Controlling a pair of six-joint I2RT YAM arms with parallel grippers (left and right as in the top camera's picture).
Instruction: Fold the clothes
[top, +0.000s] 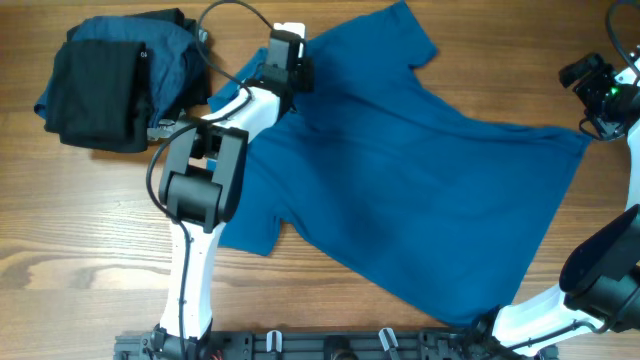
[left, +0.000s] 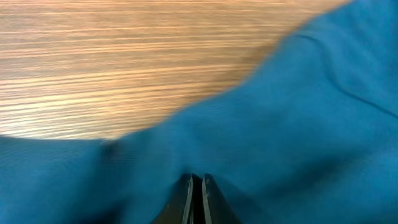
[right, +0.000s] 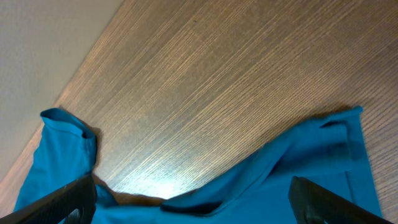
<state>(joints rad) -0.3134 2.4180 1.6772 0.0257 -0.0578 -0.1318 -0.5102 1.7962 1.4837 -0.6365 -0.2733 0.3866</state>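
A large medium-blue shirt (top: 420, 190) lies spread across the middle of the wooden table, one sleeve pointing to the far edge. My left gripper (top: 284, 62) sits at the shirt's far left edge. In the left wrist view its jaws (left: 196, 182) are pressed together, with the blue fabric (left: 298, 124) bunched up around the tips. My right gripper (top: 597, 95) hovers by the shirt's far right corner. It (right: 199, 208) stands wide open above a folded hem of the shirt (right: 292, 155), touching nothing.
A pile of black and dark blue clothes (top: 115, 80) lies at the far left corner. Bare wood (top: 90, 240) shows at the front left and along the far edge. The table's edge (right: 74, 68) runs close behind the right gripper.
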